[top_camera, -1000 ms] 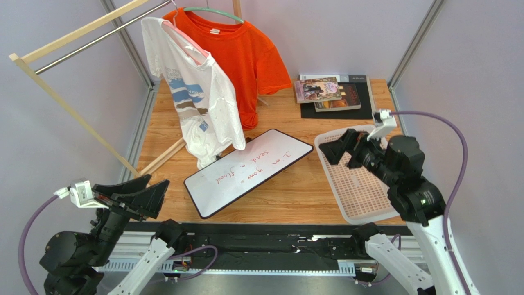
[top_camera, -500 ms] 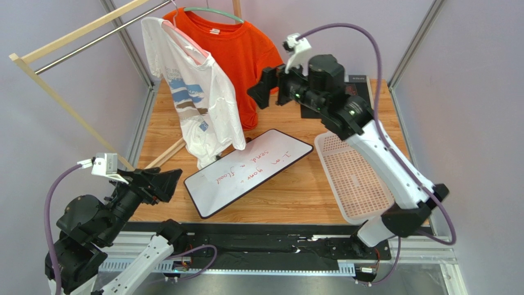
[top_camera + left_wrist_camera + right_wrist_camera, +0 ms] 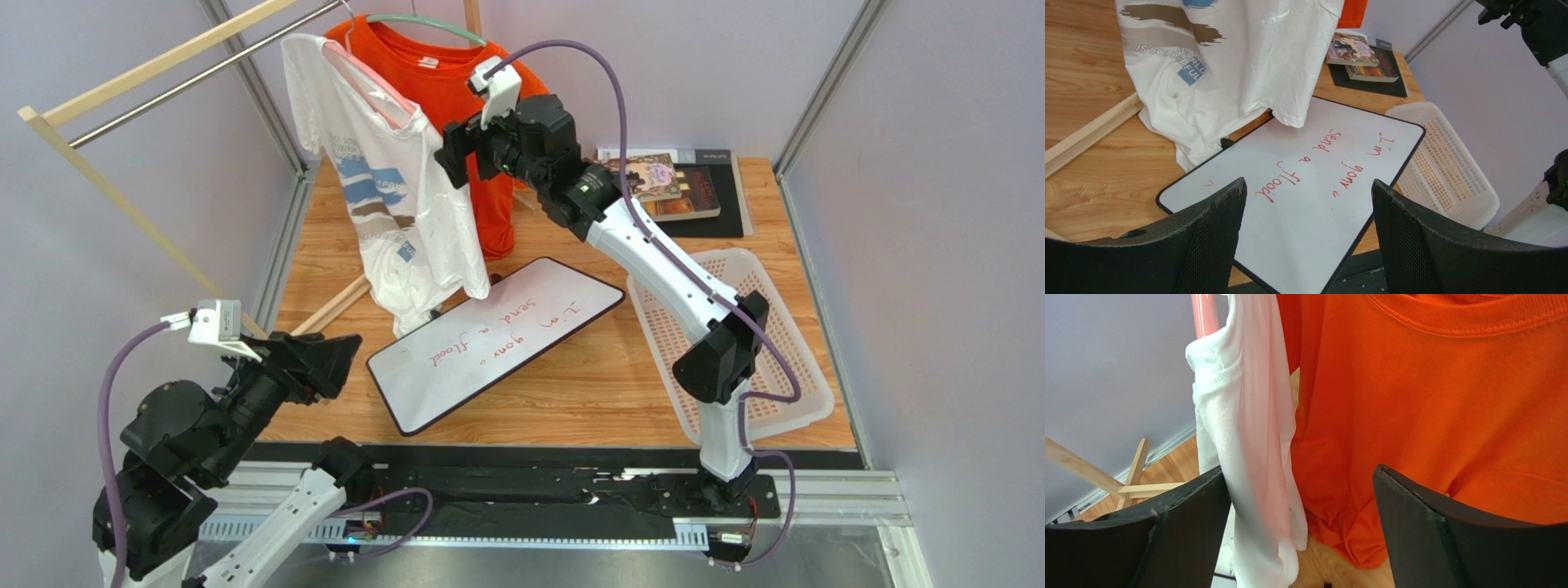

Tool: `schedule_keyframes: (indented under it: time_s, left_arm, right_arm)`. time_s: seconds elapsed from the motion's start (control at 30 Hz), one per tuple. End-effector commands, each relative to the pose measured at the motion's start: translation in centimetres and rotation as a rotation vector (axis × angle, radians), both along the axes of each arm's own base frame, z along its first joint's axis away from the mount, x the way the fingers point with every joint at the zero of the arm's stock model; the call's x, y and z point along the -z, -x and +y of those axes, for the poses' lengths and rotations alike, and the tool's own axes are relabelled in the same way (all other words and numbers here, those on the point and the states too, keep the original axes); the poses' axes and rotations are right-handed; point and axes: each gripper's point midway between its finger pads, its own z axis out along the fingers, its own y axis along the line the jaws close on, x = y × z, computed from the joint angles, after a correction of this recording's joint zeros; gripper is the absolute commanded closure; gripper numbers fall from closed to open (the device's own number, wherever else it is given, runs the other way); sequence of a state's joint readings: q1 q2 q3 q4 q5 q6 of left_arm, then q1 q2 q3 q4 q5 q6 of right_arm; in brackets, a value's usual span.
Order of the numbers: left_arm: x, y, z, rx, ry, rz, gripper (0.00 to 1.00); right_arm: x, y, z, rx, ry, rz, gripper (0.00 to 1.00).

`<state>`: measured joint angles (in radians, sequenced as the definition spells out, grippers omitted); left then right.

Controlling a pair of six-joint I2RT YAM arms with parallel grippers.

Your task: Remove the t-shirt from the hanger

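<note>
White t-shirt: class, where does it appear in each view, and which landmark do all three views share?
Top external: white t-shirt upper left, hanging.
Left wrist: white t-shirt top left.
Right wrist: white t-shirt left of centre.
Shared landmark: orange t-shirt beside it.

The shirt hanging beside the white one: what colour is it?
The shirt is orange, clearest in the right wrist view.

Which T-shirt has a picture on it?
The white fabric t-shirt hanging in front: it has a blue and brown print. The orange fabric t-shirt behind it is plain.
</note>
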<state>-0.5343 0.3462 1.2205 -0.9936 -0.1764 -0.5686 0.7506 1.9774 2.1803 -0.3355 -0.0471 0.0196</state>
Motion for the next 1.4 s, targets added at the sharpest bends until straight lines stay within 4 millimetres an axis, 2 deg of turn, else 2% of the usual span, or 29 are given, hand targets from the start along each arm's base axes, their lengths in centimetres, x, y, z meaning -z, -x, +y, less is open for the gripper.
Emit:
schedule_keyframes:
  time_s: [0.0, 0.2, 0.23, 0.3, 0.33, 0.4, 0.43, 0.5, 0.53, 0.57, 0.7, 0.8, 0.93, 1.07, 1.2, 1.33, 1.37]
  left_arm:
    - [-0.5, -2.0, -0.3, -0.032, -0.056, 0.013, 0.21]
    - [-2.5, -3.9, -0.7, -0.069, -0.026, -0.018, 0.27]
    - [-3.3, -4.3, -0.7, -0.081, -0.009, -0.040, 0.29]
    - [-3.9, -5.1, -1.1, -0.090, 0.009, -0.046, 0.30]
    - [-5.0, -5.3, -1.0, -0.104, 0.028, -0.071, 0.33]
    - [-5.5, -6.4, -1.4, -0.125, 0.042, -0.047, 0.35]
    - [-6.4, -6.6, -1.3, -0.136, 0.057, -0.054, 0.37]
    - [-6.2, -7.5, -1.9, -0.150, 0.088, -0.006, 0.40]
    - [-6.5, -7.6, -2.0, -0.156, 0.107, 0.012, 0.40]
    - [-6.2, -8.1, -2.5, -0.152, 0.118, 0.034, 0.40]
    - [-5.7, -7.8, -3.6, -0.115, 0.165, 0.098, 0.40]
    - [-5.8, -6.8, -3.9, -0.085, 0.187, 0.121, 0.41]
    - [-5.2, -5.6, -3.6, -0.071, 0.169, 0.164, 0.41]
    - [-5.0, -4.7, -2.7, -0.078, 0.146, 0.153, 0.44]
    - [-5.9, -4.3, -2.2, -0.078, 0.117, 0.112, 0.45]
    - [-5.7, -4.6, -2.2, -0.079, 0.109, 0.118, 0.46]
    - [-5.7, -4.6, -2.2, -0.079, 0.107, 0.119, 0.46]
  right_arm:
    - [-4.7, 0.0, 2.1, -0.077, -0.119, -0.177, 0.19]
    - [-3.8, -0.2, 4.7, -0.161, -0.157, -0.213, 0.41]
    - [-3.0, -0.3, 5.2, -0.173, -0.149, -0.204, 0.48]
    - [-3.1, -0.3, 5.9, -0.197, -0.167, -0.227, 0.53]
    - [-2.8, -0.5, 6.3, -0.201, -0.166, -0.226, 0.58]
    - [-2.5, -0.3, 6.8, -0.217, -0.185, -0.207, 0.65]
    - [-2.4, -0.2, 7.0, -0.225, -0.193, -0.199, 0.74]
    - [-1.9, 0.5, 7.8, -0.292, -0.175, -0.223, 0.83]
    - [-1.6, 0.9, 8.2, -0.324, -0.166, -0.235, 0.97]
    - [-1.4, 1.2, 8.5, -0.344, -0.159, -0.269, 1.00]
    - [-1.7, 1.2, 8.7, -0.296, -0.186, -0.252, 1.00]
    - [-3.1, 1.3, 8.4, -0.266, -0.294, -0.180, 1.00]
    - [-4.4, 3.3, 8.8, -0.344, -0.382, -0.093, 1.00]
    - [-6.9, 5.4, 8.7, -0.430, -0.535, -0.006, 1.00]
    - [-8.8, 6.4, 8.4, -0.475, -0.652, 0.073, 1.00]
    - [-9.7, 7.5, 8.2, -0.531, -0.756, 0.159, 1.00]
    - [-10.5, 7.8, 7.9, -0.543, -0.794, 0.151, 1.00]
